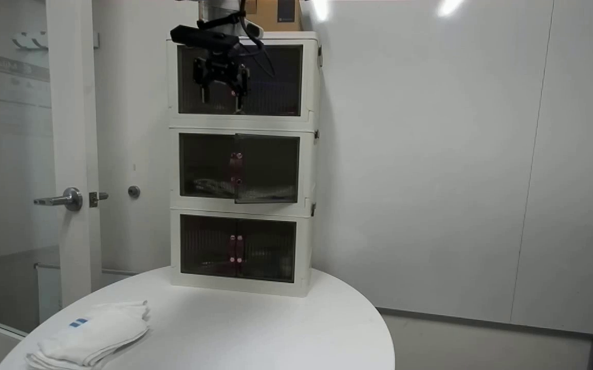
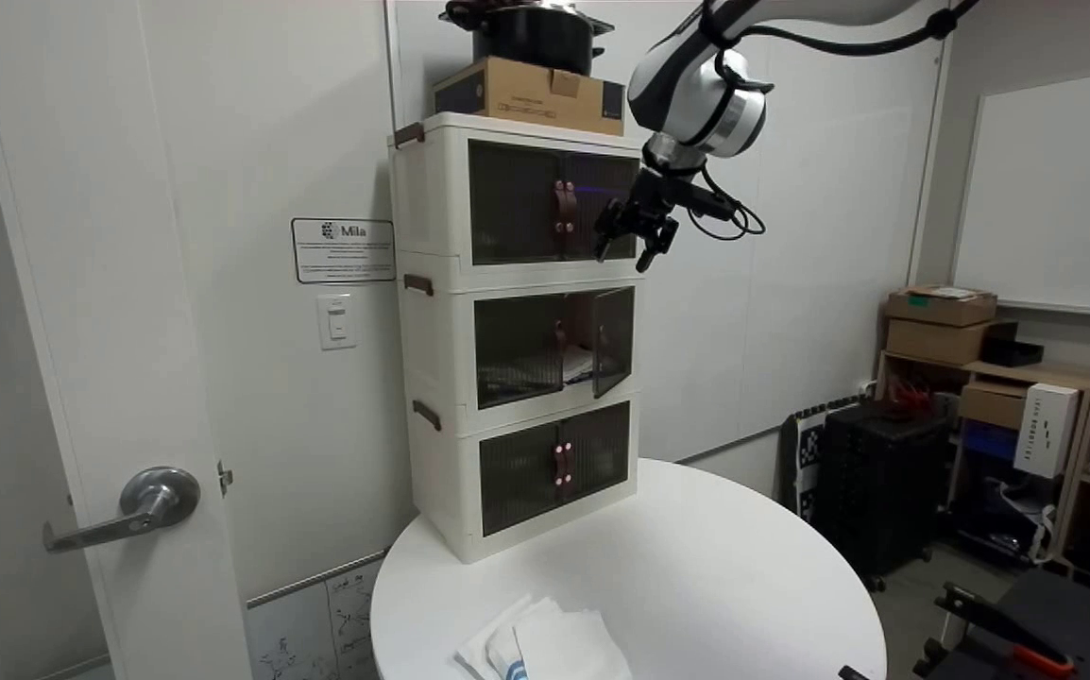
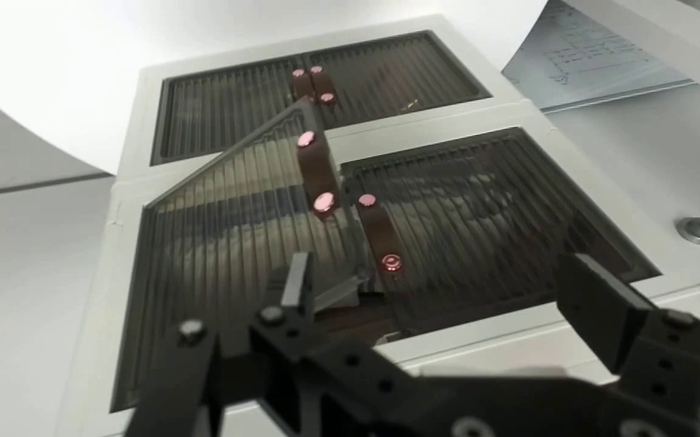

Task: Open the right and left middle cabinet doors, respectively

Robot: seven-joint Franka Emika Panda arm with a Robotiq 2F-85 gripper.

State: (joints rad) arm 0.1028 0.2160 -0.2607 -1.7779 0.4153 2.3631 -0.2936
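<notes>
Clearly, middle doors [image 1: 247,168] lie below the end effector [image 1: 222,104].

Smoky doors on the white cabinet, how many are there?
6, two per tier, seen in an exterior view: top left door and top right door; middle left door and middle right door, ajar; bottom left door and bottom right door. None is fully hidden.

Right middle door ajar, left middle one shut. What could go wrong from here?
1. The claw, open and higher than the part-open right middle door, might knock it shut coming down.
2. That door juts out near the handle of the left middle door and may crowd the approach.
3. That handle looks nearly flat, so a grip could slip off.
</notes>
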